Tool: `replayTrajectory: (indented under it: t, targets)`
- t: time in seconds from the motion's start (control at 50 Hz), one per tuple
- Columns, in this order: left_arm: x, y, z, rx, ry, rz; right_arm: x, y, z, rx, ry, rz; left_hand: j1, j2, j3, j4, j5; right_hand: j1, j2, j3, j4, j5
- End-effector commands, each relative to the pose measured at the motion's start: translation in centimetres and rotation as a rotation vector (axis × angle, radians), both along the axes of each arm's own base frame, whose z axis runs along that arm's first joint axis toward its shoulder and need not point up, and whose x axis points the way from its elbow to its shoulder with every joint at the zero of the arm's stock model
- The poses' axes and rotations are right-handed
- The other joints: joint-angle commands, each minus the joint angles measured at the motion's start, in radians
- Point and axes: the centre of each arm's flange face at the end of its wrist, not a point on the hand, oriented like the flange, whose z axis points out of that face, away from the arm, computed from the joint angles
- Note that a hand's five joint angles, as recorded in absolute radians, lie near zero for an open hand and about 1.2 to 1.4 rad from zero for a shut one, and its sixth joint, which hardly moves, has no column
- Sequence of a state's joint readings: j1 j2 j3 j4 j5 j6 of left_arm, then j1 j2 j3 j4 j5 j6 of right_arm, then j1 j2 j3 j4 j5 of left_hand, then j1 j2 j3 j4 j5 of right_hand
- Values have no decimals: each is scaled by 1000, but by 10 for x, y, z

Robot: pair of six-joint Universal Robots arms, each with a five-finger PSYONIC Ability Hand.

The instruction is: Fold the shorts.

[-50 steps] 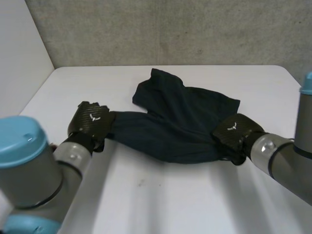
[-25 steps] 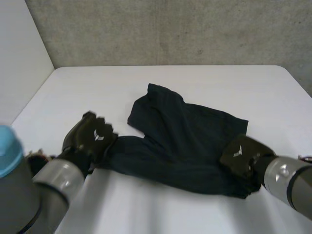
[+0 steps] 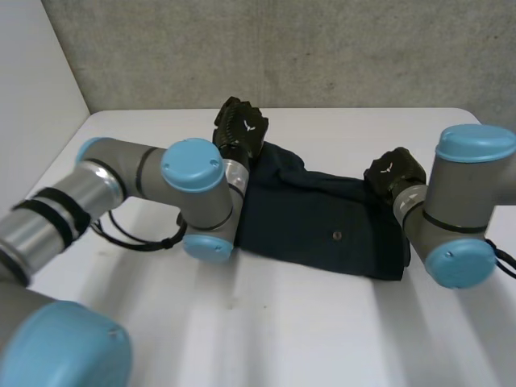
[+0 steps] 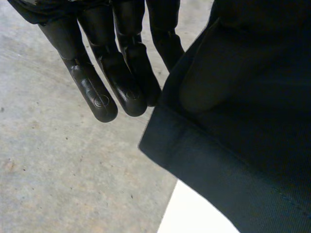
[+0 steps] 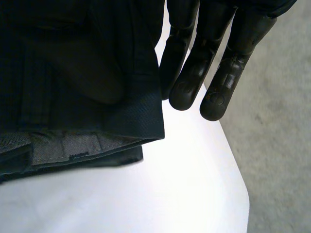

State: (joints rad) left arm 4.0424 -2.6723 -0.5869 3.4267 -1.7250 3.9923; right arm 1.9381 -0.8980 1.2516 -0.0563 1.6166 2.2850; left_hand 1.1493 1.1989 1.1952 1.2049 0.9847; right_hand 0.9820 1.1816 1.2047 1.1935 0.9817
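A: Nearest us the worktop (image 3: 322, 339) is bare. Then come the shorts (image 3: 322, 230), lying doubled over with the folded edge towards us and a small stud (image 3: 337, 236) showing on top.

B: And the hands?

A: Both are at the far edge. The left hand (image 3: 240, 129) is at the far left corner and the right hand (image 3: 395, 171) at the far right one. Each has its fingers straight and close side by side, beside the hem. The cloth is nipped between the thumb and forefinger, as far as I can see.

B: So what might spoil it?

A: The thumbs, I'd judge. If either hand pulls back with the hem still nipped in it, the top layer drags and the fold opens. The left arm (image 3: 193, 173) also lies across the shorts' left side, so a careless lift could rumple that side. And the right corner sits near the worktop's edge, where a tug that way could slide cloth off.
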Motion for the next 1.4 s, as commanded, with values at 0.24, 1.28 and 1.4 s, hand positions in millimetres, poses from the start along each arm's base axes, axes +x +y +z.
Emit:
replayTrajectory:
  t: [0.24, 1.28, 1.4]
  targets:
    - [-13, -26, -37, 20, 138, -6, 2, -58, -10, -219, -63, -135, 247, 197, 201, 191, 237, 414, 215, 192, 203, 240]
    - [69, 84, 124, 258, 531, -205, -42, 66, 49, 177, -435, -98, -918, -968, -964, -974, -928, -807, -1007, -1030, -1019, -982]
    - [93, 117, 80, 242, 515, -250, -42, 65, 33, 197, -426, -103, -939, -988, -985, -994, -949, -807, -1007, -1030, -1019, -982]
